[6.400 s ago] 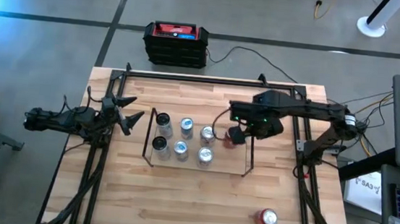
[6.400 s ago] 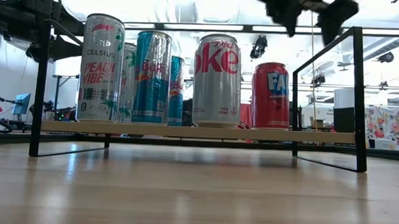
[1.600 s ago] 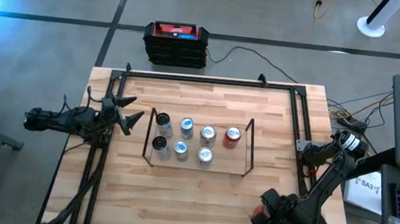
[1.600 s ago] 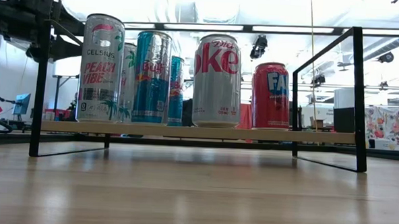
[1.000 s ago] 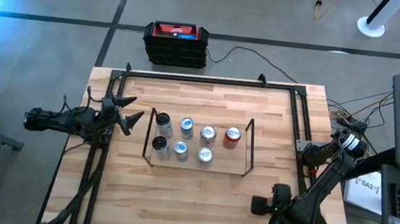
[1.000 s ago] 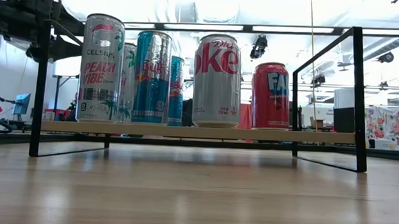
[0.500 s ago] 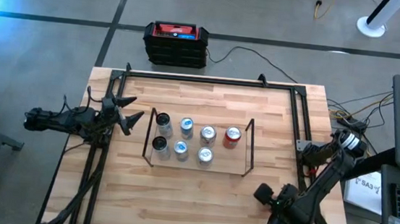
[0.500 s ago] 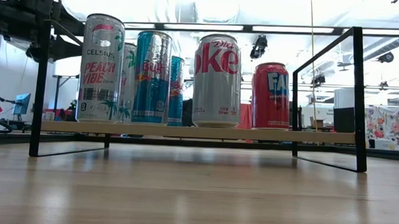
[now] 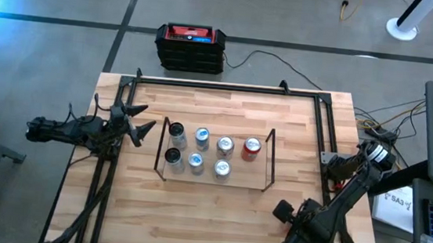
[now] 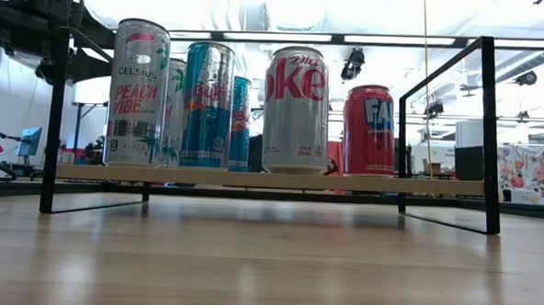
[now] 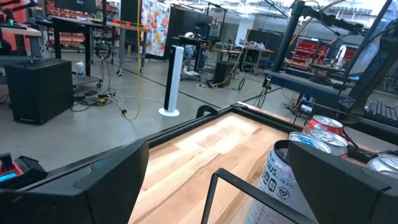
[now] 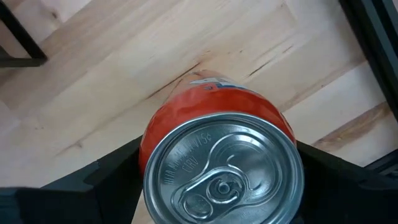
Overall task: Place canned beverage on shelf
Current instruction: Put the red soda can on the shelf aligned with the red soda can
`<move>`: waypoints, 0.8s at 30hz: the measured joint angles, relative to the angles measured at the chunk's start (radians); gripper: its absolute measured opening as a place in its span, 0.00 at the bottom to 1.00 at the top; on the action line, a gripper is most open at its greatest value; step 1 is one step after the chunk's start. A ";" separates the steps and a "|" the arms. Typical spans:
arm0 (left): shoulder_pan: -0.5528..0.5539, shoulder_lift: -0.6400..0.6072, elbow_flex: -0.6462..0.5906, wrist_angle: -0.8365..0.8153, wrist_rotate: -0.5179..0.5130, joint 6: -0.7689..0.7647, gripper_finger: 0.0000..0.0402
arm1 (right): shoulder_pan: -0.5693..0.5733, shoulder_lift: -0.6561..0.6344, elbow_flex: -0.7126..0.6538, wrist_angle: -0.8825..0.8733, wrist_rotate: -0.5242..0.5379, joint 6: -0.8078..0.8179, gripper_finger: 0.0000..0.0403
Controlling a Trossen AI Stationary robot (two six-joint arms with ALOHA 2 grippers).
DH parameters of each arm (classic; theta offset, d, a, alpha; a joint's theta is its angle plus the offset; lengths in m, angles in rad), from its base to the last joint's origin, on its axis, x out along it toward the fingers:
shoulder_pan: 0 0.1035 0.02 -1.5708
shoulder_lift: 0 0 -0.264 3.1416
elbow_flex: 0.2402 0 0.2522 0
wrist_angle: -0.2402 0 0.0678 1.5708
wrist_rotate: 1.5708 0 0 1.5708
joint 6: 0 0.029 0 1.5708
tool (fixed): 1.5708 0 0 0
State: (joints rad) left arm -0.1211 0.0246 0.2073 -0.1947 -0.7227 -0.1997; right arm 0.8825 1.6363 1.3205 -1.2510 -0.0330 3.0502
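The shelf point(image 9: 212, 186) stands mid-table with several upright cans on its deck point(image 10: 271, 179), among them a red one point(image 9: 252, 147) at the right end. Another red can point(image 12: 211, 112) with a silver top shows only in the right wrist view, on the wood near the table's near right corner; in the high view my arm hides it. My right gripper point(image 9: 281, 212) hangs over it, pointing down. Its fingers point(image 12: 118, 180) are spread and stand on either side of the can's top. My left gripper point(image 9: 139, 127) waits open at the table's left edge. My right gripper comes at the red can from above, with one finger point(image 12: 118, 180) close on each side of its top rim point(image 12: 155, 149). I cannot tell whether they touch it, or whether the can's base is still on the table.
A black tubular frame point(image 9: 227, 85) runs around the tabletop, and one of its bars lies close to my right gripper at the near right. A red and black box point(image 9: 191, 47) sits on the floor beyond the far edge. Bare wood point(image 9: 193, 214) lies between the shelf and the near edge.
My right gripper has moved down and a good way toward the near edge, from over the shelf's red can to over the red can near the near right corner. The cans on the shelf and my left arm have kept still.
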 joint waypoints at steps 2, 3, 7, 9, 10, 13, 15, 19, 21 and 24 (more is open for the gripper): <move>0.000 0.000 0.000 0.000 0.000 0.000 0.92 | 0.000 0.000 0.000 0.002 0.000 -0.012 0.81; 0.000 0.000 0.000 0.000 0.000 0.000 0.92 | 0.000 0.000 0.000 0.005 0.000 -0.028 0.81; 0.000 0.000 0.000 0.000 0.000 0.000 0.92 | 0.000 0.001 0.000 0.013 0.002 -0.064 0.81; 0.000 0.000 0.000 0.000 0.000 0.000 0.92 | 0.000 0.001 0.000 0.019 0.008 -0.083 0.82; 0.000 0.000 0.000 0.000 0.000 0.000 0.92 | 0.000 0.001 0.000 0.022 0.010 -0.087 0.83; 0.000 0.000 0.000 0.000 0.000 0.000 0.92 | 0.000 0.001 0.000 0.024 0.010 -0.094 0.86; 0.000 0.000 0.000 0.000 0.000 0.000 0.92 | 0.000 0.001 0.000 0.025 0.010 -0.102 0.89; 0.000 0.000 0.000 0.000 0.000 0.000 0.92 | 0.000 0.001 0.000 0.028 0.009 -0.185 0.94; 0.000 0.000 0.000 0.000 0.000 0.000 0.92 | 0.000 0.001 0.000 0.030 0.007 -0.271 0.95; 0.000 0.000 0.000 0.000 0.000 0.000 0.92 | 0.000 0.001 0.000 0.029 0.008 -0.438 0.95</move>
State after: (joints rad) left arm -0.1210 0.0246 0.2072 -0.1949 -0.7227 -0.1997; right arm 0.8825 1.6371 1.3205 -1.2221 -0.0253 2.6119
